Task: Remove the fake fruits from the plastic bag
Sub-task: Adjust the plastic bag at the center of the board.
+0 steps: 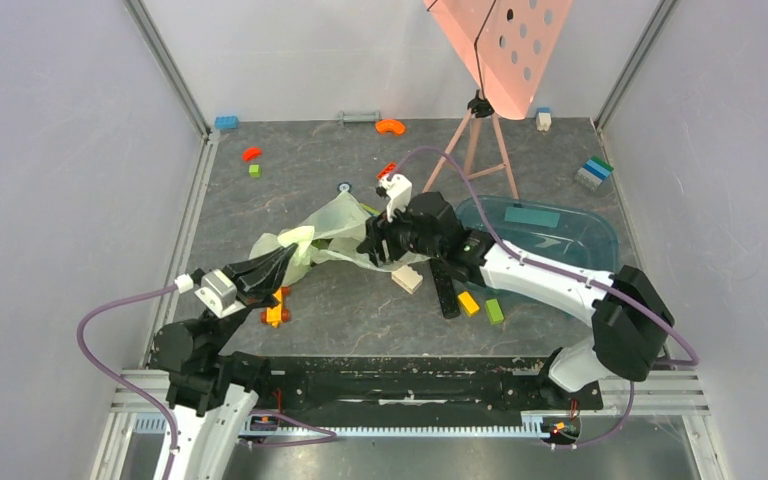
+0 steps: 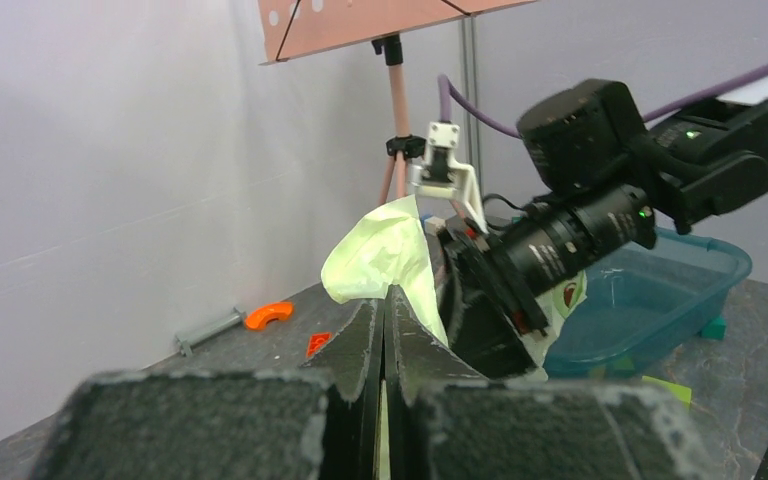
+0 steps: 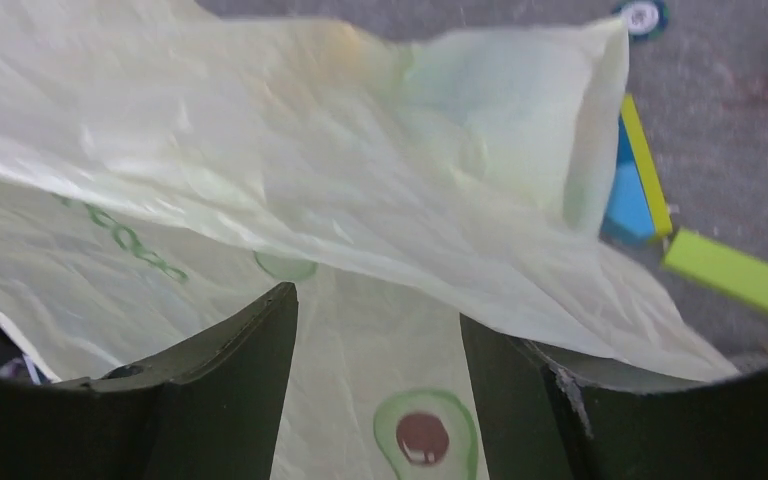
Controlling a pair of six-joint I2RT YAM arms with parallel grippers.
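- Zero fruit visible outside so far, so I'd say nothing's done yet.
- Nearest, left gripper [image 2: 384, 318] is clamped tight on a corner of the bag [image 1: 335, 225], mid-table.
- Further back, right gripper [image 3: 378, 320] hovers over the bag, jaws apart, empty.

The left arm [image 1: 200, 340] reaches up and rightward from its base. The left gripper [image 1: 284, 261] has its fingers [image 2: 360, 340] pressed flat together (a sliver of the plastic bag [image 1: 335, 222] shows pinched between them). The right arm [image 1: 540, 280] bends sharply at the elbow and stretches leftward with its wrist tipped down. The right gripper [image 3: 378, 300] holds its jaws apart just over the bag's film, gripping nothing.
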